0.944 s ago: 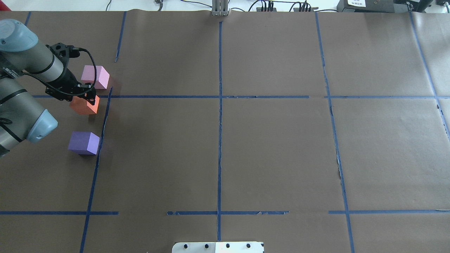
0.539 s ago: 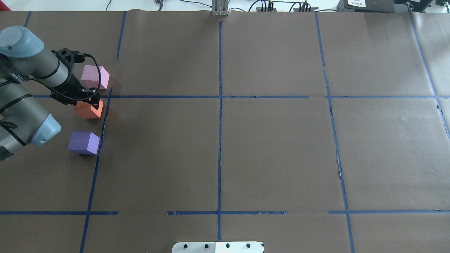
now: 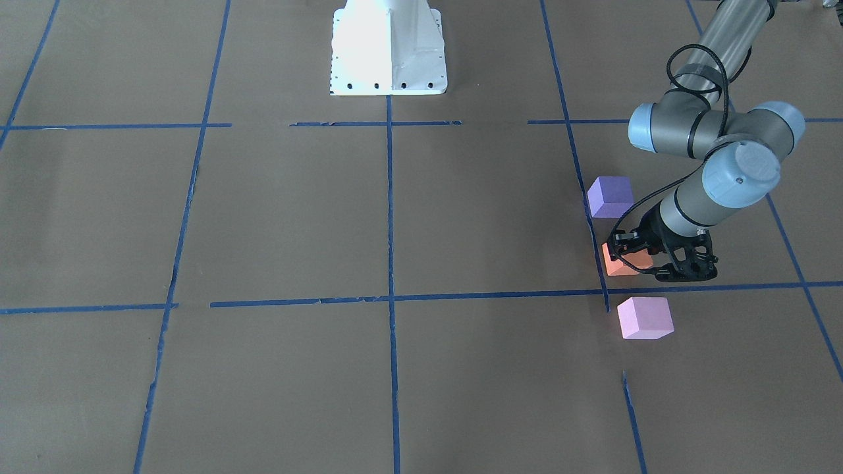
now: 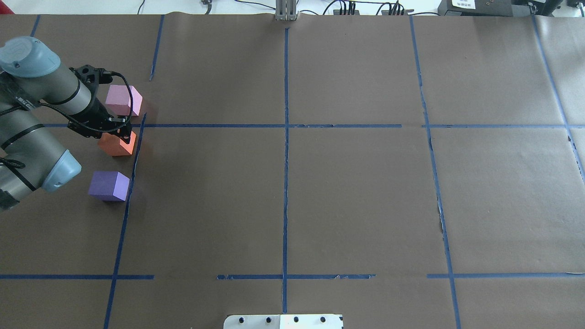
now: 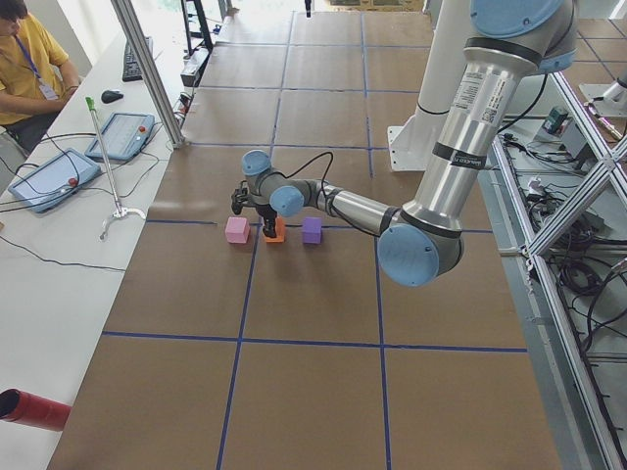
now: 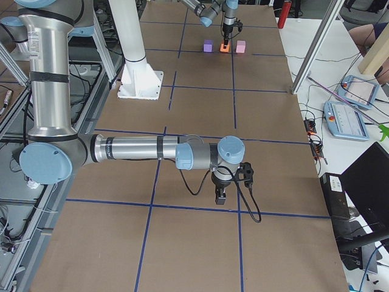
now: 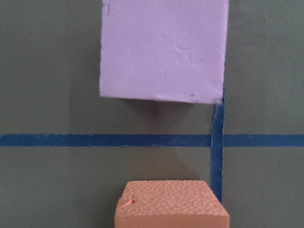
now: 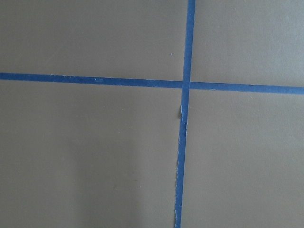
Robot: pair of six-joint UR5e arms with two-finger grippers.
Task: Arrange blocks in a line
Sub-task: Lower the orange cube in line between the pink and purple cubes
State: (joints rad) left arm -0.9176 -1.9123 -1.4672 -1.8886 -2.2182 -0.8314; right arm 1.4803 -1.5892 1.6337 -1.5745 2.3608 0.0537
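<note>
Brown paper (image 4: 356, 192) marked into a grid with blue tape (image 4: 285, 183) covers the table. The only writing is a white label (image 5: 479, 94) on the left arm, seen from the left end, and it is too small to read.

Three cubes stand apart in a row that runs away from the robot, just beside one lengthwise tape line on its left side. The violet block (image 4: 108, 184) is nearest the robot and the pink block (image 4: 122, 99) farthest, with the orange block (image 4: 114, 145) between them. A crosswise tape line lies between orange and pink.

The left gripper (image 4: 119, 131) points down and is clamped on the orange block. The left wrist camera shows that block's pebbled top and the pink block beyond the tape, both with edges square to the tape.

Only the right-end view shows the right gripper (image 6: 220, 196), raised over bare paper and well away from the blocks. Whether it is parted or closed cannot be told.
</note>
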